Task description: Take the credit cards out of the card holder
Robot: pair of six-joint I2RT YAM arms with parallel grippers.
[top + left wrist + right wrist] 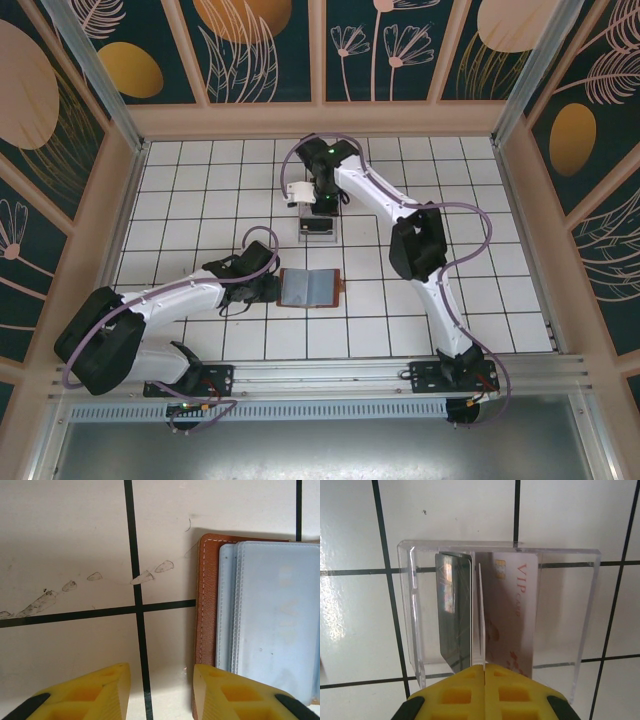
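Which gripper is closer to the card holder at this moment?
Left. The left gripper sits right at the card holder's edge, jaws apart. The right gripper is farther back on the table, shut over the clear tray.

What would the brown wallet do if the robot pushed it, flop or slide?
Probably slide: the card holder lies flat and open on smooth tiles. Lifted by one edge it would likely flop, since it looks like soft stitched leather with thin plastic sleeves. Being so thin, it seems light.
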